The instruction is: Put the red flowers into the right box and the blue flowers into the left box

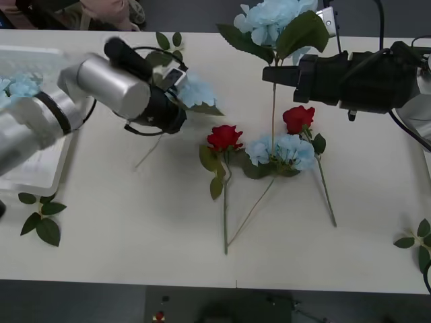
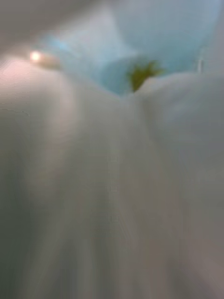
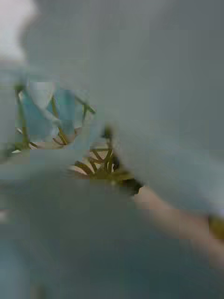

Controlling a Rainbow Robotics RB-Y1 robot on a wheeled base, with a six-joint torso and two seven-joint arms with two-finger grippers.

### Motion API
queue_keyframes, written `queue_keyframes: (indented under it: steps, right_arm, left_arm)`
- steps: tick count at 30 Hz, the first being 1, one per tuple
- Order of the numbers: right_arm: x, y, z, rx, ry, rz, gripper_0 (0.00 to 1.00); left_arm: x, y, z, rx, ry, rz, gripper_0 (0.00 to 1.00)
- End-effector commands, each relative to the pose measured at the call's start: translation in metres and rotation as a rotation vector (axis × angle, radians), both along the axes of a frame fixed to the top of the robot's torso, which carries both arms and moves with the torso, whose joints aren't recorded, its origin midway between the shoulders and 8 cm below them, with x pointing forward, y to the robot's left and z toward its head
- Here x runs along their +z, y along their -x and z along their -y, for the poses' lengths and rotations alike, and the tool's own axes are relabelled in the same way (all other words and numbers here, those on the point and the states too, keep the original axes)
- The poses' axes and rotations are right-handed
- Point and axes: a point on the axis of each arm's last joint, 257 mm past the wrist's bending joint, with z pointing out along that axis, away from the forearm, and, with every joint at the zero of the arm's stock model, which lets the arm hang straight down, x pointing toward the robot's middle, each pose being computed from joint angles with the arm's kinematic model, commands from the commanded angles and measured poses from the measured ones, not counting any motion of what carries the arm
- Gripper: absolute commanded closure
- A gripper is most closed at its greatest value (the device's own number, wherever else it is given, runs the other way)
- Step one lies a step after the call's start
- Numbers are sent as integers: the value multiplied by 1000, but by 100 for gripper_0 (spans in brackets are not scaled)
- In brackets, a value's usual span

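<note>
My right gripper (image 1: 271, 74) is shut on the stem of a blue flower (image 1: 276, 20), holding it upright above the table's far side with the stem hanging down; its pale petals (image 2: 154, 37) press close to the right wrist camera. My left gripper (image 1: 178, 84) sits on another blue flower (image 1: 196, 91), whose thin stem trails back under the arm, and petals (image 3: 51, 112) crowd the left wrist view. Two red flowers (image 1: 224, 138) (image 1: 298, 119) lie mid-table with a third blue flower (image 1: 283, 149) between them. The left box (image 1: 30, 171) holds blue blooms (image 1: 19, 87). The right box's edge (image 1: 423, 108) shows far right.
Loose green leaf sprigs lie at the front left (image 1: 42, 222), at the front right (image 1: 419, 243) and at the back (image 1: 168, 42). Black cables run along the right arm over the tray's edge. Bare table stretches across the front.
</note>
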Motion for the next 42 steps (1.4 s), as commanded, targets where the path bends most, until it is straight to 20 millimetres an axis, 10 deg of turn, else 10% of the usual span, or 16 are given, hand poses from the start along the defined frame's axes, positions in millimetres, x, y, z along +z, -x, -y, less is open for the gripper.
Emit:
queue_keyframes:
  steps: [1,7,15,17,19,22,27,33,42]
  right_arm:
    - [0,2,-5,0,56,-36,100]
    - [3,-1,-8,-9,70,-37,100]
    - [18,5,-22,6,28,-81,100]
    - [20,6,-26,3,29,-91,100]
    - [22,6,-28,-6,33,-94,100]
    - [26,7,-31,-12,25,-106,100]
    - [25,8,-33,-10,24,-111,100]
    - [23,9,-34,-8,24,-120,100]
    - [24,8,-33,-13,20,-119,100]
  left_arm:
    - [123,9,-78,64,-100,15,100]
    - [164,59,-250,139,-397,-53,100]
    - [124,80,-377,193,-561,-89,98]
    - [110,79,-385,187,-557,-84,49]
    - [99,76,-383,181,-528,-70,12]
    - [96,70,-372,140,-484,-36,0]
    - [121,78,-311,10,-249,-16,0]
    - [170,111,-179,-210,253,-80,0]
    - [122,89,-39,-398,573,17,0]
